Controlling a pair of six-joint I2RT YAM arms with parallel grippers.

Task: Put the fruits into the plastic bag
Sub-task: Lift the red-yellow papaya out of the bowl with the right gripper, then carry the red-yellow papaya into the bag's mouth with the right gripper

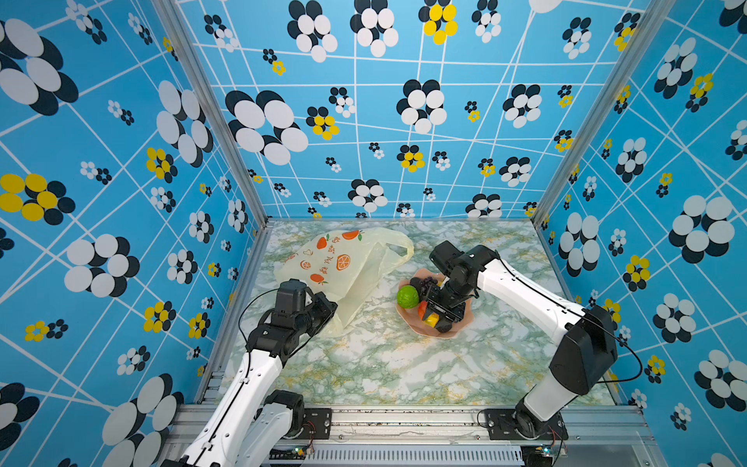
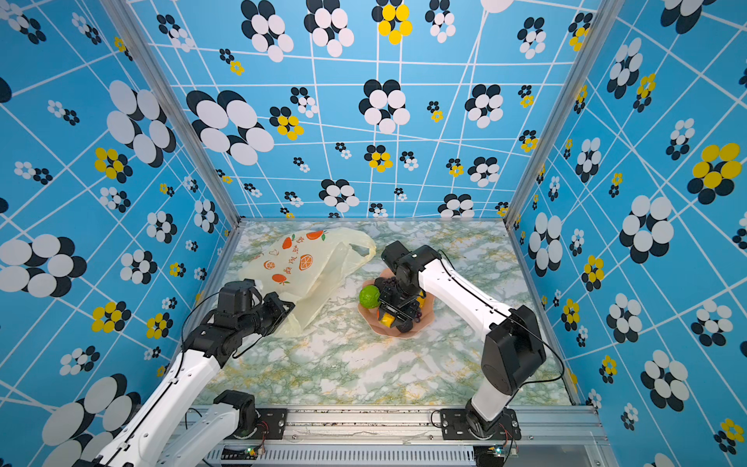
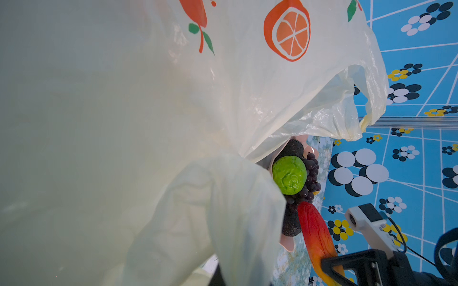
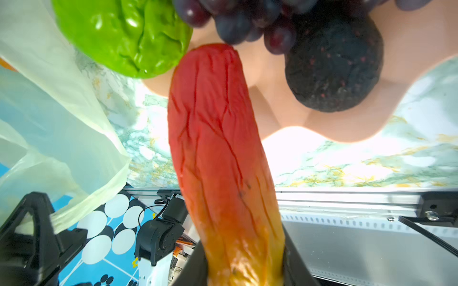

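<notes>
1. In both top views my right gripper is down over the pink bowl, jaws closed on the red-yellow fruit. The lime and the grape bunch sit in the bowl just beside it. My left gripper is clamped on the near edge of the plastic bag. The bag lies on the marbled table to the left of the bowl and near it.

2. In the left wrist view the plastic bag fills most of the frame, gathered into a fold that runs toward my jaws; the jaws themselves are hidden. I judge the film thin, limp and slick. A pinch on a gathered edge should hold better than one on a single layer, and the mouth will likely sag shut unless I lift it. Past its rim I see the lime, the grape bunch, a dark bumpy oval and the red-yellow fruit.

3. In the right wrist view the red-yellow fruit runs lengthwise out from between my fingers. I hold it at its yellow end, and its red tip is near the grape bunch. Whether it is clear of the bowl I cannot tell. It looks light, wrinkled and slightly soft, so it should not slip. Held at one end, though, it may swing; a grip at mid-body would be steadier.
</notes>
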